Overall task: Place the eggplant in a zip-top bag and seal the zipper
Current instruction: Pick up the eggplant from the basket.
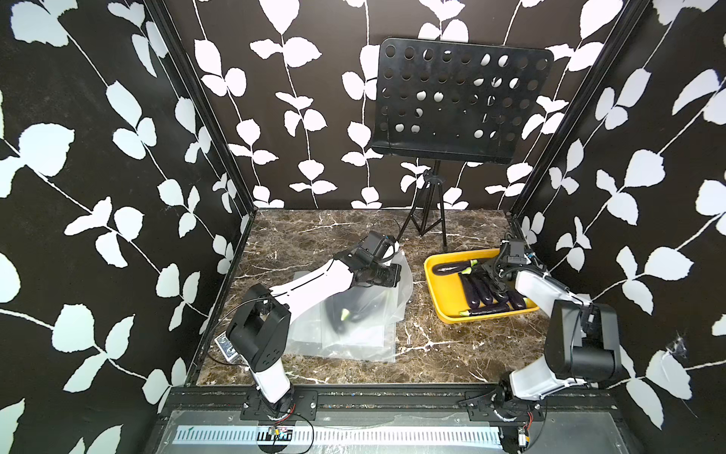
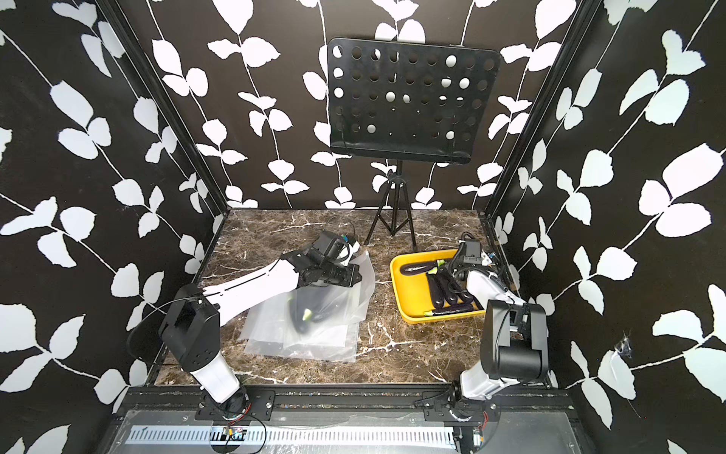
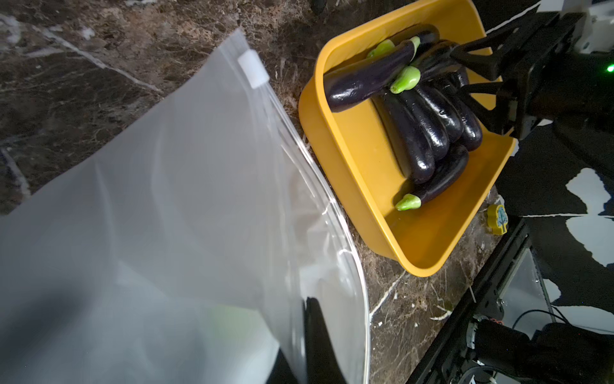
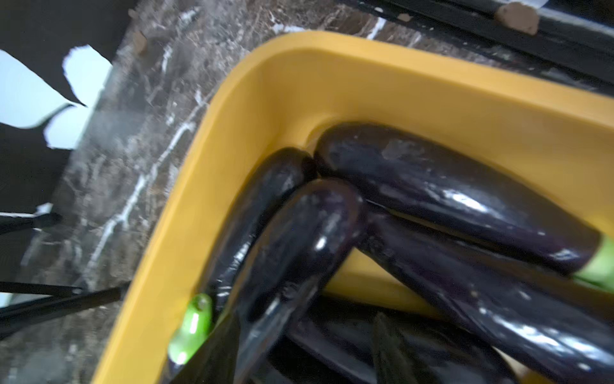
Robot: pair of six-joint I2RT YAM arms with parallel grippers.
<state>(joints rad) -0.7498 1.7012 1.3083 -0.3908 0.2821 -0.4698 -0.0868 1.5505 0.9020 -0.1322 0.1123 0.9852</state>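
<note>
A clear zip-top bag (image 1: 353,338) (image 2: 322,338) (image 3: 166,199) lies left of centre with one dark eggplant (image 1: 341,314) (image 2: 304,314) inside it. My left gripper (image 1: 393,271) (image 2: 351,275) (image 3: 309,301) is shut on the bag's film near its mouth and holds that edge up. The white zipper slider (image 3: 253,69) sits at the far end of the mouth. My right gripper (image 1: 497,281) (image 2: 457,279) (image 3: 465,73) is open, low in the yellow tray (image 1: 444,298) (image 2: 408,291) (image 3: 365,166) (image 4: 299,83). Its fingers (image 4: 282,316) reach among several eggplants (image 1: 483,295) (image 3: 425,133) (image 4: 448,186).
A black music stand (image 1: 463,102) (image 2: 408,98) on a tripod (image 1: 428,220) stands at the back, close behind the tray. More flat clear bags (image 1: 365,351) lie under the held one. A small yellow block (image 3: 497,219) sits by the tray near the right rail.
</note>
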